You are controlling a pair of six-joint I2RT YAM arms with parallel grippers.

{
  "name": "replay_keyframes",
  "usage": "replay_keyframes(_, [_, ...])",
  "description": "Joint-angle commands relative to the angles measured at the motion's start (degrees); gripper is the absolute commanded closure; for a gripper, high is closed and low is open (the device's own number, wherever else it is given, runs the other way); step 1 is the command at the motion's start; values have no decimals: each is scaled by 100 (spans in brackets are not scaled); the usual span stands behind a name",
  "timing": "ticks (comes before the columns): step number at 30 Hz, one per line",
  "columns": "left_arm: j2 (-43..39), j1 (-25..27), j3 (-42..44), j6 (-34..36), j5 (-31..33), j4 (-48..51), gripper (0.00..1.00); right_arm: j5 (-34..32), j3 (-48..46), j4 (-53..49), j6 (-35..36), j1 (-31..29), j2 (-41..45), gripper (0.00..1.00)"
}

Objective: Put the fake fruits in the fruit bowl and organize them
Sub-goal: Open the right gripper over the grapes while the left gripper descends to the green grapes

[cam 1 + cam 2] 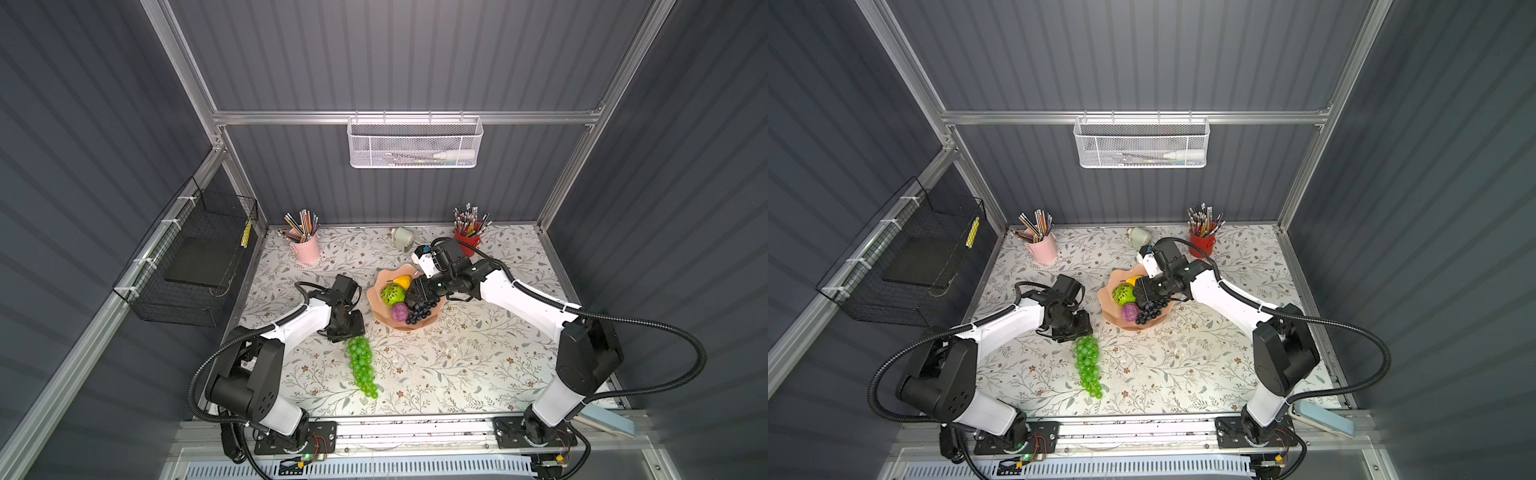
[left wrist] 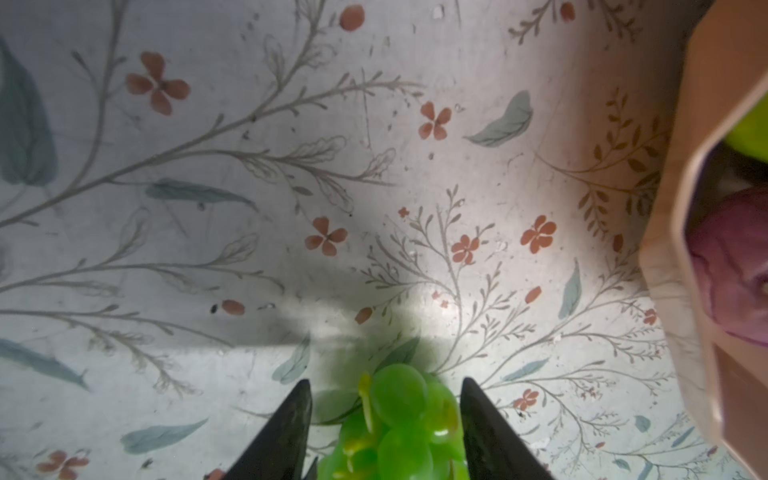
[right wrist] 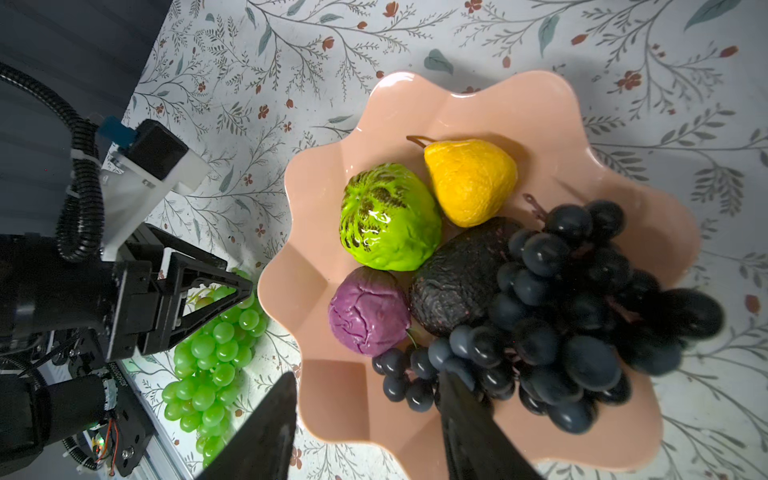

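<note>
Five fruits (image 3: pixel 390 216) in the fruit bowl (image 3: pixel 540 95) under the half-spread, empty right gripper (image 3: pixel 368 376) — half-spread left gripper (image 2: pixel 386 381) straddles the last green grape bunch (image 1: pixel 361 365).

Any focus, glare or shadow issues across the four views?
Left wrist view: the green grapes close to the lens are soft, and a dark shadow band crosses the table. Right wrist view: glare spots on the green ball, and the nearest dark grapes blur. In both top views: sharp overall, table brightest near the front edge.

L gripper (image 2: pixel 384 386) jaws apart, pointing down; R gripper (image 3: pixel 368 376) jaws apart, arm extended.
</note>
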State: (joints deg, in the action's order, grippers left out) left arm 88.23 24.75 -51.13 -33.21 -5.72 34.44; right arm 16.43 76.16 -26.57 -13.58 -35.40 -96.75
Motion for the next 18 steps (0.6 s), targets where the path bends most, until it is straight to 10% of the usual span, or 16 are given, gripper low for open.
replay_keyframes(1, [98,-32,148,6,-219,-294,50,-61,7,-56,-65,-62,-133,44])
replay_keyframes(11, [-601,-54,26,35,109,343,44,-67,-33,-42,-22,-88,-148,44])
replay_keyframes(18, [-908,-75,219,-112,221,601,57,-45,-86,20,-26,-116,-177,44])
